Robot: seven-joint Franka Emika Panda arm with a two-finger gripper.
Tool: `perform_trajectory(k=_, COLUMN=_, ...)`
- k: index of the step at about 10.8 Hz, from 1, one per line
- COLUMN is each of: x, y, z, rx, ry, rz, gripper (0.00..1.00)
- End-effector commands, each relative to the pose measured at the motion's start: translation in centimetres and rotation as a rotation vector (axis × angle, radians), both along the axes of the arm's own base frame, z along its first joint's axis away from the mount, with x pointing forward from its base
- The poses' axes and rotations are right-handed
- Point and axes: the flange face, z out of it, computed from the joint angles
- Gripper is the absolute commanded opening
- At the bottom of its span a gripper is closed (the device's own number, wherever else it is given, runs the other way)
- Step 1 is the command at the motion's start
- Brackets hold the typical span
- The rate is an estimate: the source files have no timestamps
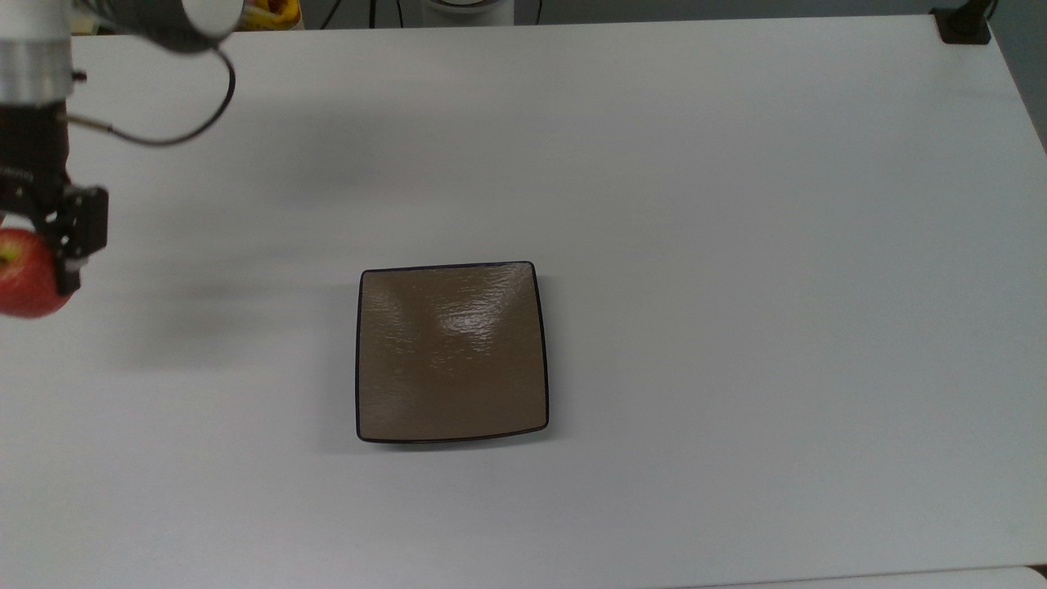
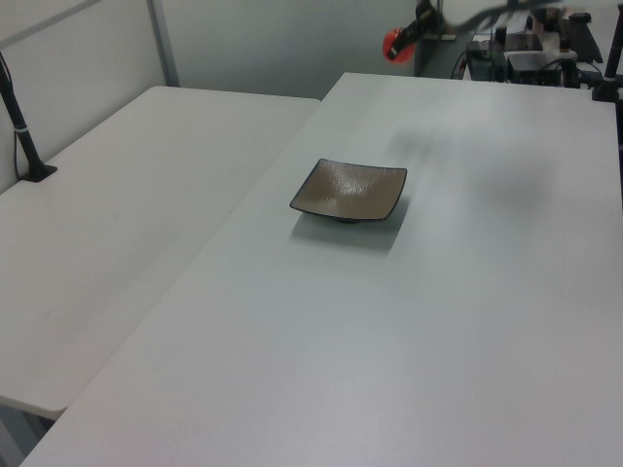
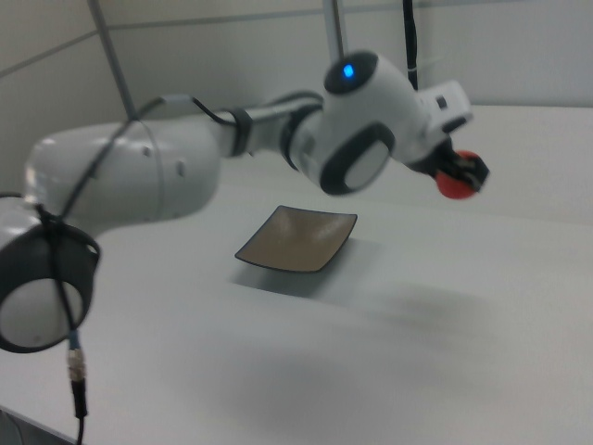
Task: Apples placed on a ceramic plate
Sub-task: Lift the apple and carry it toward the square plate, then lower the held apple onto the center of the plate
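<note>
Wide white tabletop (image 1: 736,245) under plain grey partition walls, with a second white table (image 2: 127,195) butted alongside at the left view's left. Near the middle of the tabletop, a square, shallow, glossy brown ceramic plate (image 1: 451,352) with a thin dark rim, nothing on it. At the top view's far left edge, a small round red apple (image 1: 26,274) with a yellow-green dimple, clamped between the fingers of the black two-finger gripper (image 1: 33,245) and held well above the surface, with only a soft shadow on the table below. Same apple seen as a red spot high at the far end in the left view (image 2: 393,41), and just past the white-and-grey robot arm (image 3: 361,139) in the right view. Judged progress: pickup done and lift under way; carry across to the plate, lowering and release all left to do. Path between apple and plate bare. Elsewhere, a black post (image 2: 21,122) clamped on the second table, a black mount (image 1: 963,23) at the top view's far right corner, and a dark cable (image 1: 180,123) looping from the wrist, well apart from the plate.
</note>
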Motion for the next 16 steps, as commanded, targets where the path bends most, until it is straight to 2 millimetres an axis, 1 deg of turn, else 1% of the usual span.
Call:
perform_trajectory(k=1, x=-3.7, y=7.3, z=6.2, rx=0.107, ry=0.132, rz=0.109, gripper=0.39)
perform_trajectory(k=2, x=-4.1, y=10.4, z=6.8, rx=0.121, ry=0.18, rz=0.163, gripper=0.39)
perform_trajectory(k=4, x=-5.9, y=15.3, z=7.2, rx=0.134, ry=0.243, rz=0.241, gripper=0.39)
perform_trajectory(k=5, x=-6.6, y=17.5, z=7.0, rx=0.138, ry=0.276, rz=0.28, gripper=0.4)
perform_trajectory(k=7, x=-6.7, y=21.9, z=6.2, rx=0.139, ry=0.328, rz=0.353, gripper=0.4)
perform_trajectory(k=8, x=-6.4, y=23.5, z=5.3, rx=0.139, ry=0.344, rz=0.375, gripper=0.4)
perform_trajectory(k=10, x=-5.0, y=25.7, z=2.1, rx=0.128, ry=0.375, rz=0.406, gripper=0.4)
perform_trajectory(k=11, x=-4.1, y=26.7, z=0.7, rx=0.115, ry=0.358, rz=0.414, gripper=0.4)
perform_trajectory(k=12, x=-3.7, y=26.7, z=-1.4, rx=0.109, ry=0.355, rz=0.409, gripper=0.4)
perform_trajectory(k=14, x=-2.7, y=27.8, z=-5.1, rx=0.085, ry=0.301, rz=0.404, gripper=0.4)
perform_trajectory(k=15, x=-1.7, y=28.5, z=-7.6, rx=0.069, ry=0.27, rz=0.4, gripper=0.4)
perform_trajectory(k=16, x=-1.1, y=28.9, z=-9.0, rx=0.059, ry=0.252, rz=0.399, gripper=0.4)
